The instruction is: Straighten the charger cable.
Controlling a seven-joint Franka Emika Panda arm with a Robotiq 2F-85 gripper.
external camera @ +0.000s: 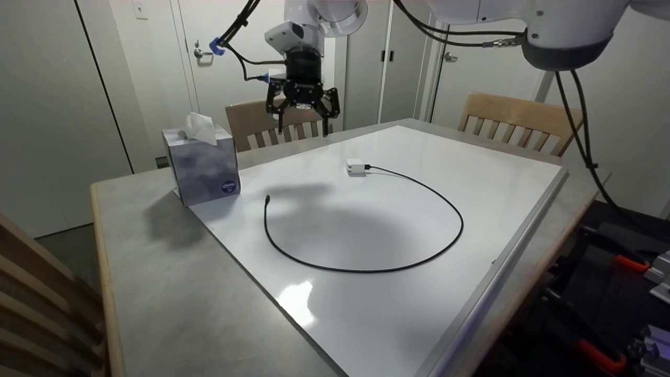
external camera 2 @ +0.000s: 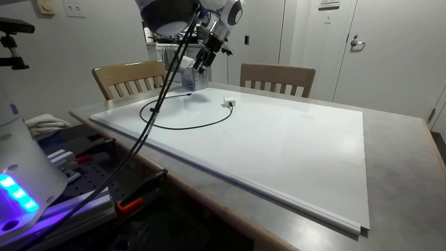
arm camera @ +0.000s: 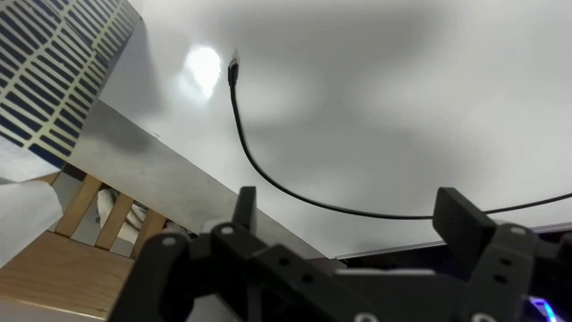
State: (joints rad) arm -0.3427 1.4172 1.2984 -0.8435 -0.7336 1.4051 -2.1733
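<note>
Charger cable [external camera: 366, 271] | broad curve on the whiteboard [external camera: 487, 162], loose plug [external camera: 267, 199] nearest the corner by the tissue box [external camera: 207, 170] | likely light, springy, slippery; pinch just behind that plug | tool [external camera: 303, 132] above, jaws spread wide, nothing held

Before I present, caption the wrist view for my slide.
Curved black cable on a whiteboard beyond the open end effector, tissue box in one corner.

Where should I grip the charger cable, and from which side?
Probably just behind its free connector, from straight above: there the thin charger cable lies on the whiteboard, clear of the tissue box, and runs crosswise to the closing direction of the open gripper.
</note>
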